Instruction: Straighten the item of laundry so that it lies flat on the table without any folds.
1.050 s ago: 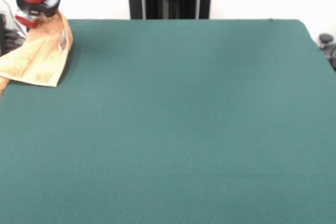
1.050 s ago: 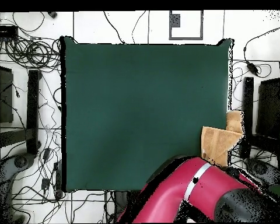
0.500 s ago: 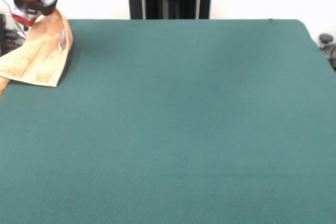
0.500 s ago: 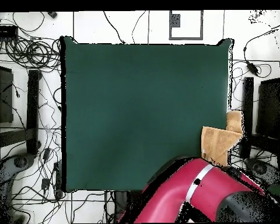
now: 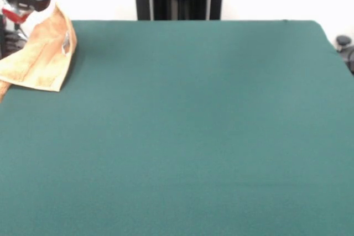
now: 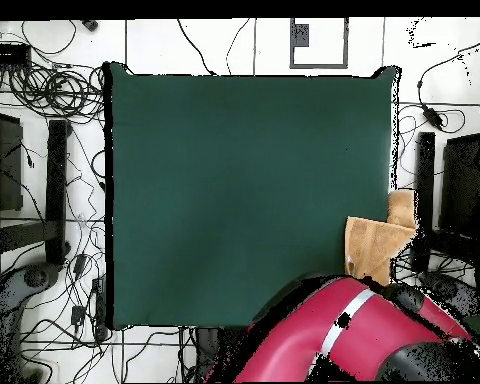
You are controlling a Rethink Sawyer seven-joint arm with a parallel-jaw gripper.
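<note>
Pincer (image 5: 15, 15) hangs above the towel (image 5: 41, 59), empty, whether open or shut unreadable; soft, light, limp terry overhanging the desk (image 5: 193, 125) suits a corner hold.

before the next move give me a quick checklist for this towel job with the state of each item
1. Towel fully on the table: not ok, in the overhead view part of it hangs past the table's edge.
2. Towel flat with no folds: not ok, it lies bunched at the table's corner, one edge raised.
3. Pincer open or shut: cannot tell.
4. Pincer touching the towel: cannot tell, it sits beside the raised edge.
5. Towel's care tag in sight: ok.
</note>
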